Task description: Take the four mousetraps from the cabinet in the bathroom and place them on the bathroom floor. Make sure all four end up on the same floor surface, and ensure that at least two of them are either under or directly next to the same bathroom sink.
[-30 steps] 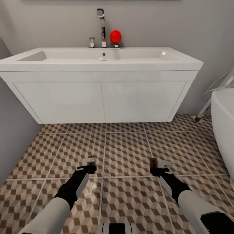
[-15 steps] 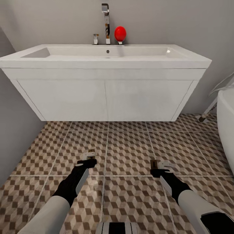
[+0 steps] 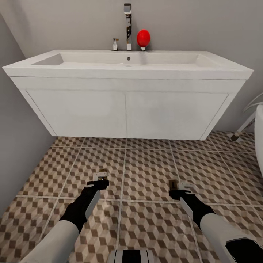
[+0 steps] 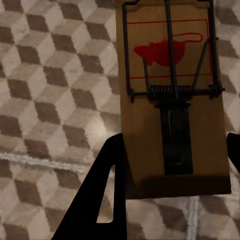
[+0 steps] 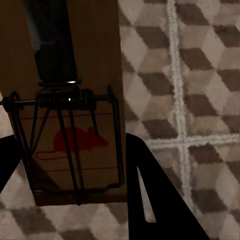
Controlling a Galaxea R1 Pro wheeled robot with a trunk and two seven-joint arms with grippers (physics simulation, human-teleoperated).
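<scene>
Two traps in hand, both out in front of the sink (image 3: 128,67). Left trap (image 3: 100,176) sits between the left gripper (image 3: 99,183) fingers, held above the floor (image 3: 149,171), in front of the sink's left door. In the left wrist view the left trap (image 4: 172,100) shows its wooden base, a red mouse print, wire bar and spring; the black fingers (image 4: 97,200) flank its near end, one on each side, closed on it.

Right trap (image 3: 179,185) is clamped in the right gripper (image 3: 178,191), in front of the sink's right door, also off the tiles. In the right wrist view the right trap (image 5: 75,125) shows the same red mouse print and coil spring, with a black finger (image 5: 150,195) pressed against its edge, gripper gripping it.

Both traps are level with each other, well apart, a tile's grout line running between them.

Sink is a white basin over a two-door vanity (image 3: 128,113), hung off the floor. Chrome tap (image 3: 128,25) stands at the sink's back edge, red round object (image 3: 143,37) just beside the tap. Grey wall (image 3: 204,25) behind the sink. Bathtub (image 3: 260,135) edge near the sink's right end.
</scene>
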